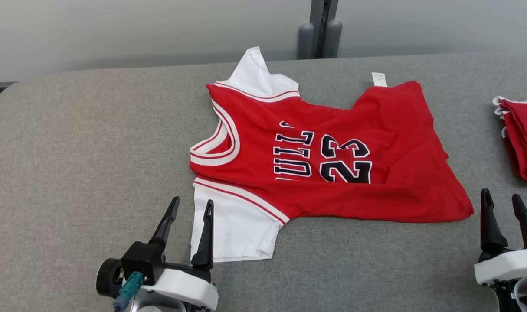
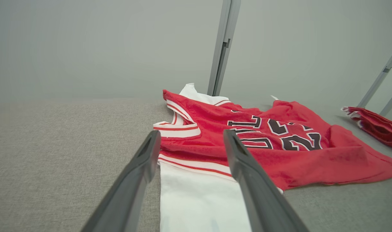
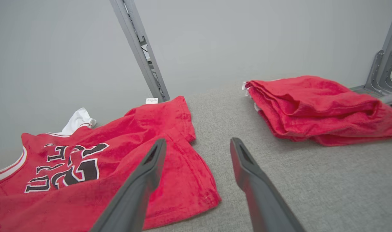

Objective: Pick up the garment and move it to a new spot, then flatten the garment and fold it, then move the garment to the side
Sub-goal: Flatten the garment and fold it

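Two garments on the grey table (image 1: 72, 151): one red 23 jersey (image 1: 332, 173) with white sleeves lying flat mid-table, one folded red piece (image 1: 523, 143) at the far right. Jersey runs sideways, collar toward the robot's left, hem right. Two grippers, both spread wide and empty, left gripper (image 1: 192, 206) by the near sleeve (image 1: 233, 229), right gripper (image 1: 501, 197) off the hem corner.

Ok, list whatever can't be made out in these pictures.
1. Label at the jersey's hem, head view: print too small to read.
2. Jersey lettering, head view: end letters lost in creases.
3. Folded red cloth, head view: cut off by the right edge; what it is can't be told.
4. Right tool, head view: body cut off by the bottom corner.
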You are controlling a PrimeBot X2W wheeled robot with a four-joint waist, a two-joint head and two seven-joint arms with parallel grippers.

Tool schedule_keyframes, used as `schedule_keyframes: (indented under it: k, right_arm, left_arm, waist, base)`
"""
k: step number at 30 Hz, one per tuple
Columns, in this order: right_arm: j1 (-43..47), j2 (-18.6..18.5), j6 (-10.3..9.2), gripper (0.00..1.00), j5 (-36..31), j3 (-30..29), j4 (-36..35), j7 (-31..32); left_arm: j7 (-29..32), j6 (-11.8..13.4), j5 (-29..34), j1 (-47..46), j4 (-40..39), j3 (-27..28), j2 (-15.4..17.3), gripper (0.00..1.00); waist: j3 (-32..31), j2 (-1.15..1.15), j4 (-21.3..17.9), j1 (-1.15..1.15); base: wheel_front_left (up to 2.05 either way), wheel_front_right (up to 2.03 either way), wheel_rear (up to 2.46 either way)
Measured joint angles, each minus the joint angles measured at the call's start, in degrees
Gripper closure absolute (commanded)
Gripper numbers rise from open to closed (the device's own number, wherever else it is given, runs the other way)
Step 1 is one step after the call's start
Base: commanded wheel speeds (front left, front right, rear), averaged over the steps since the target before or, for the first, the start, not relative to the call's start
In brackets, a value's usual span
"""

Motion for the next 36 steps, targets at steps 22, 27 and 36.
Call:
schedule_keyframes:
  k: [22, 27, 36]
  right_arm:
    - [6.49, 7.26, 0.0, 0.0, -13.88, 4.17, -14.05, 2.2]
    - [7.64, 8.1, 0.0, 0.0, -15.37, 4.33, -14.46, 2.35]
    - [8.56, 8.48, 0.0, 0.0, -14.72, 4.78, -13.62, 1.85]
  left_arm:
    - [0.0, -0.41, -0.16, 4.63, 1.45, 2.49, -0.02, 0.0]
    - [0.0, 0.13, -0.05, 5.5, 1.26, 3.08, -0.01, 0.0]
    - [0.0, 0.56, -0.04, 6.73, 1.22, 3.39, -0.01, 0.0]
  waist:
    - [-7.45, 0.0, 1.03, 0.0]
    - [-8.22, 0.0, 1.56, 0.0]
    - [-9.39, 0.0, 1.76, 0.0]
  base:
    - [0.0, 0.0, 0.0]
    - [0.0, 0.0, 0.0]
    - [0.0, 0.0, 0.0]
